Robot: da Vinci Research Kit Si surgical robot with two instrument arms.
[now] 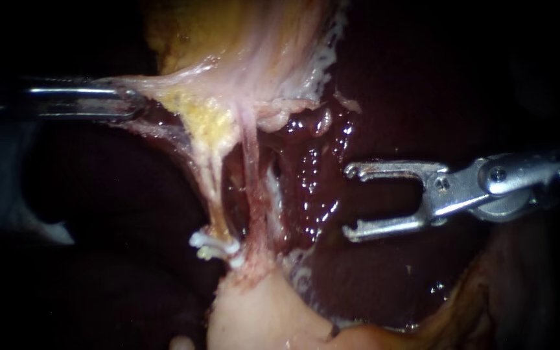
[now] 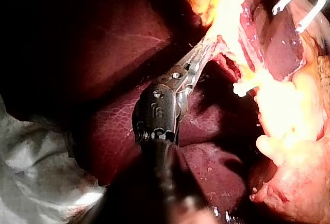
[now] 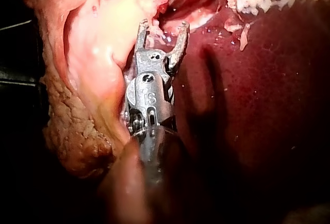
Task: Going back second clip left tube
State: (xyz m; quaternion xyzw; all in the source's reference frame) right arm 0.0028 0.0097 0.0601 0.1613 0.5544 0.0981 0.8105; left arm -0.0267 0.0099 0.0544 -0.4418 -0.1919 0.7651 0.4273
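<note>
Left tube is the thin yellowish strand that runs down from the fatty yellow patch to the pale, smooth lump of tissue at the bottom of the endoscope view. Right at its lower end sit the white plastic clips, with their ends poking out to the left. It looks like more than one, but I can't count them for sure. Just beside it on the right is the right tube, a pinker strand running pretty much parallel. Behind both is the wet, dark red liver.

The right instrument, a shiny metal fork-shaped tip, is well off to the right of both tubes, over the liver. Its jaws are spread wide with nothing between them and aren't touching any tissue. The right wrist view shows the same empty gap.

The left instrument has its jaws clamped on a fold of pale, stretched tissue up top, which is pulled taut to the left.
</note>
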